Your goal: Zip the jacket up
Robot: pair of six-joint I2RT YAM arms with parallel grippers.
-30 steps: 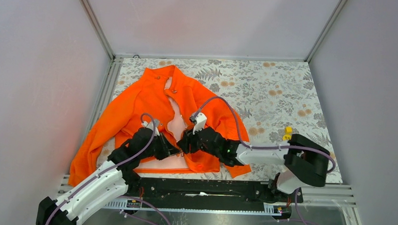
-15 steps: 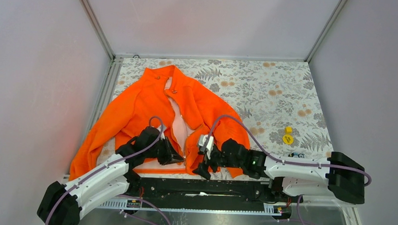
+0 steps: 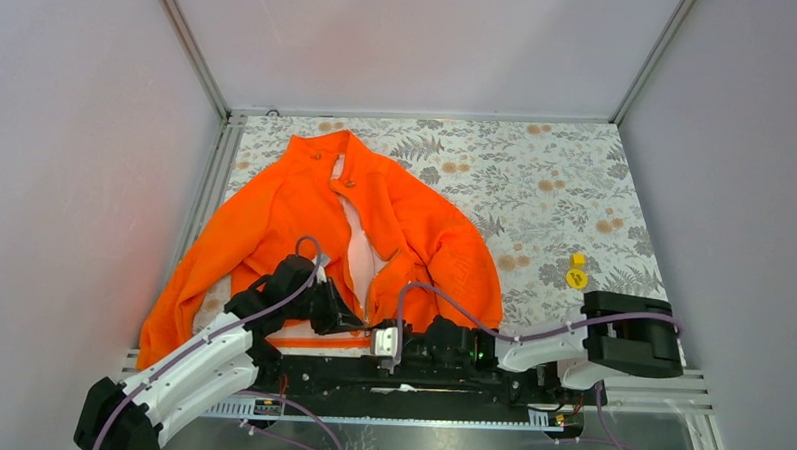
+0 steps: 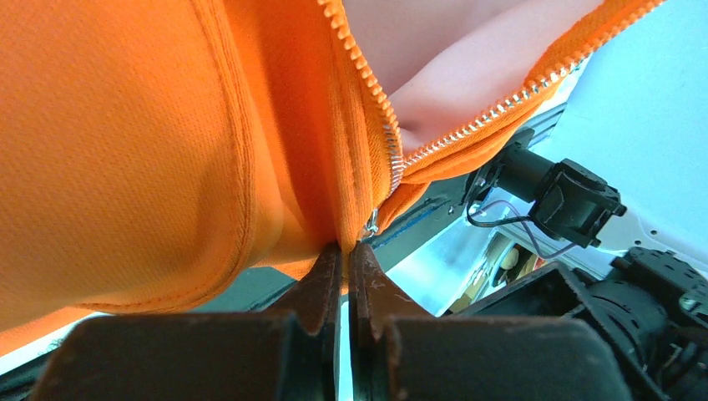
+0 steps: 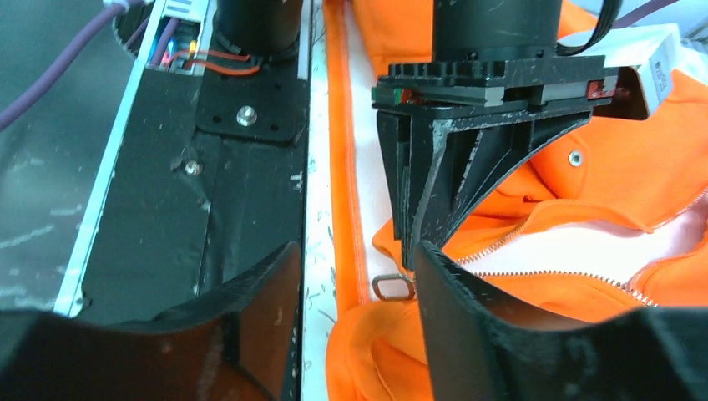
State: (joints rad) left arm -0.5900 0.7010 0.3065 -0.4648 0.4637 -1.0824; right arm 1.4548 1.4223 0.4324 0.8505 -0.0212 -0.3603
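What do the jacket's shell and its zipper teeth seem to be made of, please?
Jacket: matte orange fabric with a fine woven or knitted grain, possibly synthetic. Zipper teeth: shiny silvery links, probably metal, though coated plastic is possible.

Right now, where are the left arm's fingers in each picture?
Top view: the left fingers are low and left of centre, at the jacket's bottom edge.
Left wrist: the fingers are at bottom middle, pinching orange fabric.
Right wrist: the fingers are in the centre, pointing down.
Shared landmark: the zipper beside them.
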